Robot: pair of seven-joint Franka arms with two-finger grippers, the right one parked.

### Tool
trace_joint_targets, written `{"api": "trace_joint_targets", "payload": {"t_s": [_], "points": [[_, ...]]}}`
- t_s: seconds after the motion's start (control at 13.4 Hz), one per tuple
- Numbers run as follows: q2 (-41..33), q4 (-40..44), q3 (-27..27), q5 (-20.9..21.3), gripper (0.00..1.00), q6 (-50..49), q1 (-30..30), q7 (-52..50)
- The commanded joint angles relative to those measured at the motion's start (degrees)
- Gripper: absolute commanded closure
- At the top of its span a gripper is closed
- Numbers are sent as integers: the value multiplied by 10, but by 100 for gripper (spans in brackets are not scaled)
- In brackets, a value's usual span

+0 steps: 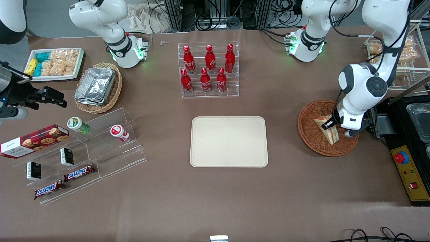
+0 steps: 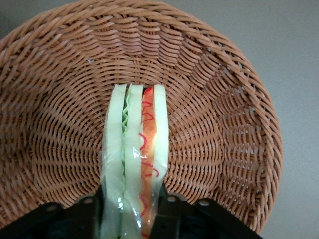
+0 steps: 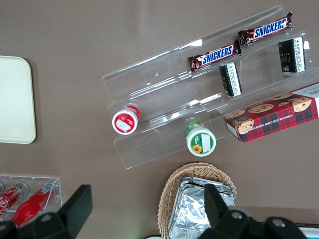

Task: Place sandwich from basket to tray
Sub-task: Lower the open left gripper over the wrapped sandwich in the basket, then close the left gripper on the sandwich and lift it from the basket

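Wicker basket (image 2: pixel 224 124) directly under gripper (image 2: pixel 130 209); fingers clamped on sandwich (image 2: pixel 134 159), wedge on edge, inside basket. Cream tray (image 1: pixel 229 141) well apart from gripper, toward parked arm's end.

The basket (image 2: pixel 219 124) is rough reddish-brown woven wicker. The sandwich (image 2: pixel 133 159) looks glossy, as if film-wrapped. The gripper (image 1: pixel 331 125), over the basket's middle, has matt black plastic fingers (image 2: pixel 172 214). The tray (image 1: pixel 229 142) is smooth matt cream. The table (image 1: pixel 215 201) is matt brown.
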Motion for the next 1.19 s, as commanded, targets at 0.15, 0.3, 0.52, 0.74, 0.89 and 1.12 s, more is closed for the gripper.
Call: {"api": "trace_joint_targets", "payload": {"t_s": [0.15, 0.3, 0.52, 0.74, 0.89, 1.12], "points": [[-55, 10, -4, 3, 100, -47, 3, -11], [-91, 40, -7, 3, 100, -127, 1, -8], [-109, 151, -13, 4, 100, -323, -8, -2], [-97, 297, -47, 3, 100, -506, -7, -2], [-86, 369, -91, 1, 100, -571, -7, -13], [-51, 395, -170, -4, 94, -566, -8, -17]]}}
